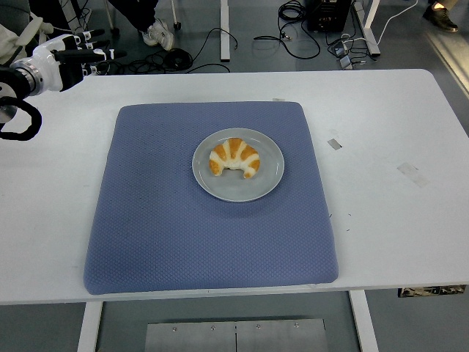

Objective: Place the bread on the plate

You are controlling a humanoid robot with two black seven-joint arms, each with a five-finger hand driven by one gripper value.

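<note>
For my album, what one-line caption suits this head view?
Croissant resting on a grey plate atop a blue mat, the robot's left hand open at the table's far-left corner.

A mat [212, 220] lies on the table [388, 220], covering the middle and left of the frame, and the plate [270, 180] sits on the mat a little above its centre. The bread [234, 158] lies on the plate, near its centre. The left hand [62, 59] is in the upper left corner of the frame, over the table's far left corner and well apart from the mat and plate.
</note>
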